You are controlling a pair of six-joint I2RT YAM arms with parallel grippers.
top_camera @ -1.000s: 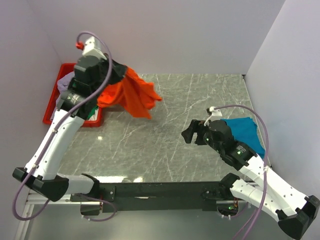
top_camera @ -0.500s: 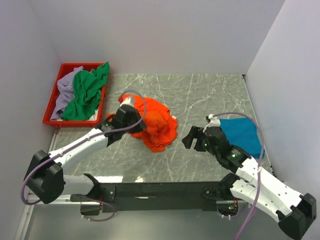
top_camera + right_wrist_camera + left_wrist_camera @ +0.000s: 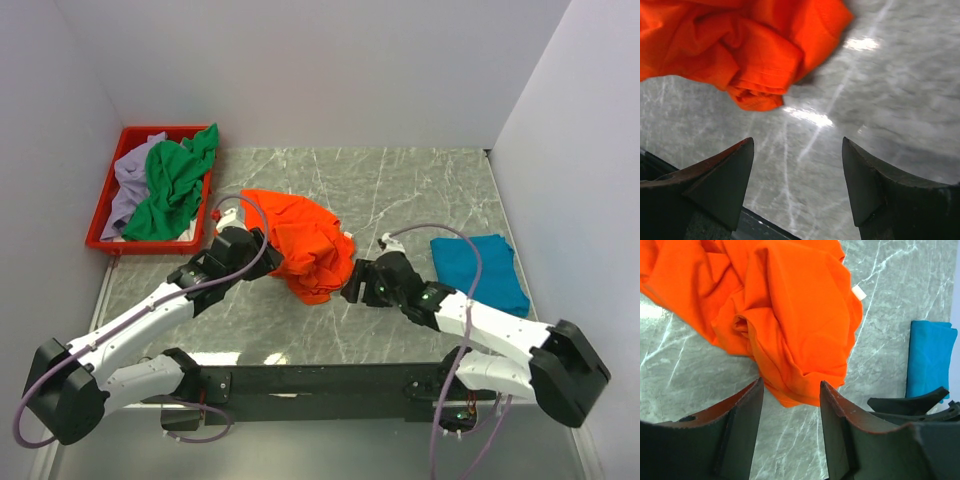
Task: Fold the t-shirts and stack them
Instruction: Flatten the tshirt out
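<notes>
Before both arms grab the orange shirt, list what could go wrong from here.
1. The orange shirt lies in a crumpled heap; the open left gripper might pinch several layers, so it may not spread flat.
2. The open right gripper sits close on the other side; the two could collide.
3. The right arm's cable loops beside the folded teal shirt and might drag it.

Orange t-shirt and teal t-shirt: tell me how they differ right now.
The orange t-shirt is a crumpled heap; the teal t-shirt is folded flat. The orange t-shirt lies at the middle of the table, the teal t-shirt near its right edge. Both are plain single-colour cloth lying on it.
</notes>
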